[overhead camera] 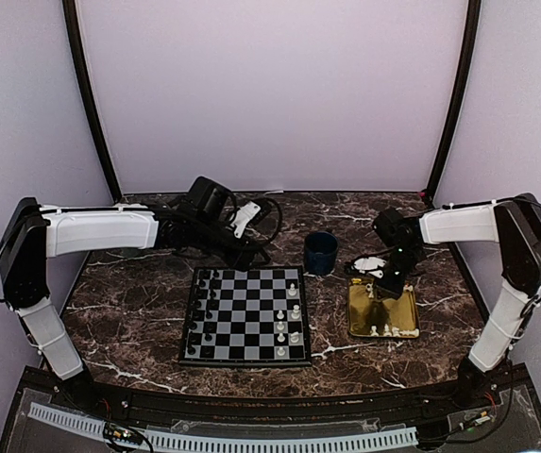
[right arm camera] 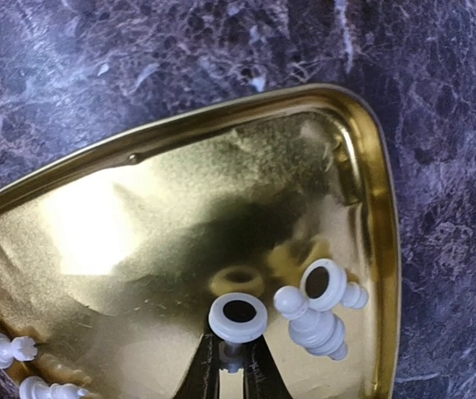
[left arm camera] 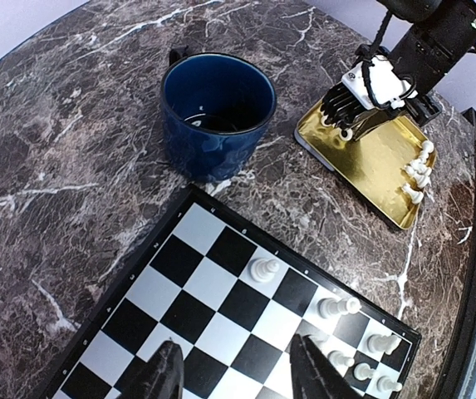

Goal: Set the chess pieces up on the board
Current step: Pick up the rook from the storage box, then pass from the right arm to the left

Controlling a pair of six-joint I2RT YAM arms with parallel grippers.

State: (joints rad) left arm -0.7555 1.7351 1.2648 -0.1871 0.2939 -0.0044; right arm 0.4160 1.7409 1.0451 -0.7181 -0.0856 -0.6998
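**Dark marble table (overhead camera: pixel 128 311): right gripper (right arm camera: pixel 231 366) pinching one cream-white piece (right arm camera: pixel 238 316)**

Your right gripper is down in the gold tray (right arm camera: pixel 96 224). Its fingers are squeezed together on that piece, whose round base faces the wrist camera. Other chess pieces (right arm camera: pixel 316 312) lie tipped over just beside it and in the tray's near corner. Your left gripper (left arm camera: pixel 238 370) hovers over the board (overhead camera: pixel 245 311) with its fingers spread apart. White pieces stand along the board's right side and black pieces (overhead camera: pixel 202 316) along its left. A blue cup (overhead camera: pixel 321 253) stands near the board's far right corner.
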